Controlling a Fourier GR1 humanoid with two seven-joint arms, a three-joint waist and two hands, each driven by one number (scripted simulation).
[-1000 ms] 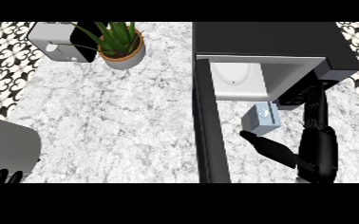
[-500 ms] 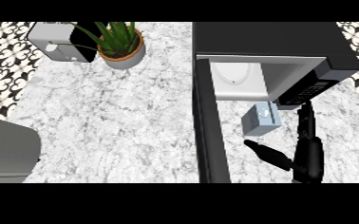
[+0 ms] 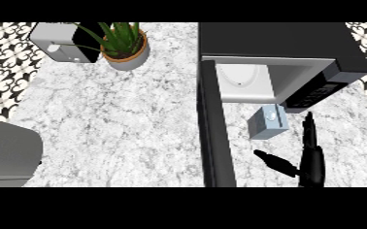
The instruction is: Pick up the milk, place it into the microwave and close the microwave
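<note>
The milk (image 3: 267, 123) is a small light-blue carton standing on the counter just in front of the microwave's (image 3: 272, 39) opening. The microwave door (image 3: 217, 126) is swung wide open and runs toward me as a long black bar left of the carton. Inside, the white cavity (image 3: 243, 80) holds nothing. My right hand (image 3: 313, 162) is open to the lower right of the carton, fingers straight and pointing away from me, thumb stretched left. It does not touch the milk. Only my left grey forearm (image 3: 18, 150) shows at the left edge; its hand is out of view.
A potted green plant (image 3: 123, 46) stands at the back of the marble counter (image 3: 122, 121). A grey and black appliance (image 3: 61, 41) sits left of it. The microwave's control panel (image 3: 319, 89) faces the carton's right side.
My right hand has drawn back toward me and slightly left, its fingertips now beside the carton instead of by the control panel. The milk has not moved. My left hand slipped out of view.
</note>
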